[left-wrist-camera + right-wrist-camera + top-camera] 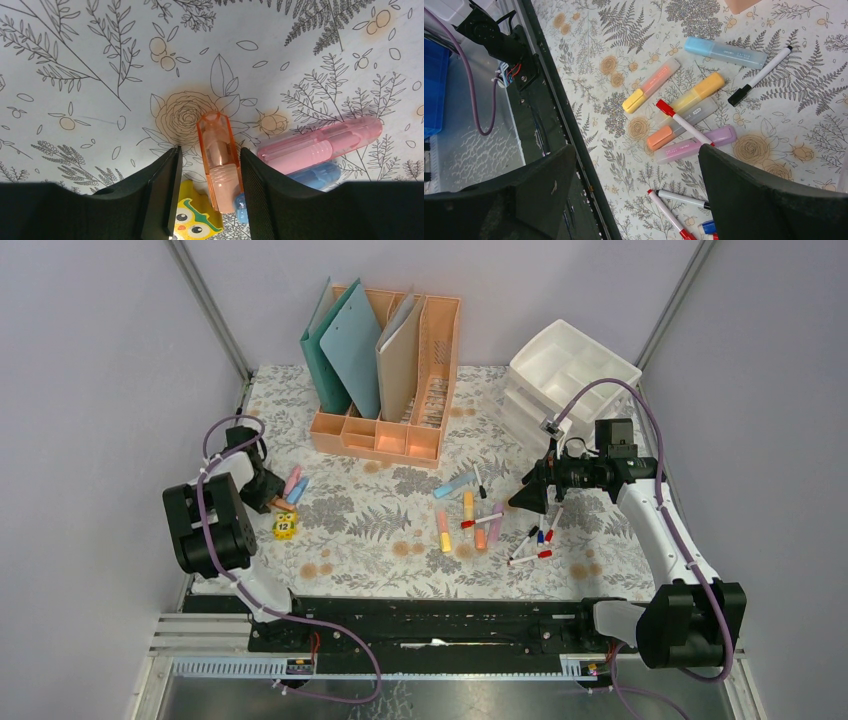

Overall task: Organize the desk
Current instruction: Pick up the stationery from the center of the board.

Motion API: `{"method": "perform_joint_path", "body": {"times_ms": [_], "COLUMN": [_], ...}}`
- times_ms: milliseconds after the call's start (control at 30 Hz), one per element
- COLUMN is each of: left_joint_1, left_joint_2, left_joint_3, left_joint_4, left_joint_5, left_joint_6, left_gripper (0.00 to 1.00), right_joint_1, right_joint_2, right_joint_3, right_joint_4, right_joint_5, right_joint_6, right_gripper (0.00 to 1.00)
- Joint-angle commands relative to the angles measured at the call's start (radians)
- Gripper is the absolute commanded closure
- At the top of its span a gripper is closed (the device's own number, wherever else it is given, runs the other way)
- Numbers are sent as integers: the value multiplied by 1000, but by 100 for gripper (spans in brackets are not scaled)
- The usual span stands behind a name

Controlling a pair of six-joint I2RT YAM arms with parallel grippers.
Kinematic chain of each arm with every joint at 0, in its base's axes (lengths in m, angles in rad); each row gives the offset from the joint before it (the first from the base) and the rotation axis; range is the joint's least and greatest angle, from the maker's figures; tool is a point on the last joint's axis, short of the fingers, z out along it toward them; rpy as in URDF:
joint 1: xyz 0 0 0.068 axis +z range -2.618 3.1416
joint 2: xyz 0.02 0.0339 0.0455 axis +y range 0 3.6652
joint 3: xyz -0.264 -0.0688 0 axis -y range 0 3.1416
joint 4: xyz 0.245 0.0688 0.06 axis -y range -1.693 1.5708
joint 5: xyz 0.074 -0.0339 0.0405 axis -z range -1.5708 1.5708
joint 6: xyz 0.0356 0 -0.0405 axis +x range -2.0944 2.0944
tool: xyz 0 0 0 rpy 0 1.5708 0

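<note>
Nine o'clock on the tabletop [400, 530], left fingers [161, 200] spread astride a light, probably slick orange highlighter [220, 160], mid-barrel grip likeliest; right fingers [539, 195] gape empty.

The table [380, 540] is covered in a cloth of grey ferns and tan flowers. At its back stand a peach file rack [385, 435] and, to the right, a white drawer unit [560, 380]. Mid-table lies a loose cluster of highlighters [467, 505], with thin markers [530, 557] just to their right. Near the left edge lie a pink highlighter [320, 145], a blue one [315, 176] touching it, an orange one [220, 160] and a small yellow owl-faced block [192, 217].
</note>
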Motion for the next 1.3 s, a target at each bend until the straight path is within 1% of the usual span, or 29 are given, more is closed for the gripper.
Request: {"method": "perform_joint_path", "body": {"times_ms": [0,100,167,233,400,500,700,867,967,1033,1167,1267], "left_joint_1": [-6,-33,-55,-77,-123,-139,-174,-200,-205,-209,-253,-306], "left_joint_2": [82,112,124,136,166,149,93,8,-70,-131,-277,-380], "left_joint_3": [55,91,105,121,170,185,171,95,16,-49,-199,-301], "left_joint_4": [-75,-112,-118,-121,-116,-71,37,93,143,189,329,463], "left_joint_5": [-10,-51,-59,-64,-54,5,212,330,409,496,642,695], "left_joint_6": [22,10,5,-8,-39,-35,23,85,107,109,65,-27], "left_gripper": [48,50,55,65,77,85,94,100,100,100,100,100], "right_joint_1": [-1,0,-1,0,-1,-1,-1,-1,0,0,3,22], "right_joint_2": [-11,-17,-19,-23,-24,-25,-24,-21,-14,-6,15,26], "right_joint_3": [11,8,7,6,5,3,5,-4,-6,-8,-20,-33], "right_joint_4": [29,28,29,28,28,27,28,39,53,71,124,171], "right_joint_5": [-17,-16,-16,-17,-17,-17,-18,-35,-55,-75,-128,-148], "right_joint_6": [4,5,4,4,3,3,3,17,34,55,116,168], "right_gripper": [0,0,0,0,0,0,0,0,0,0,0,1]}}
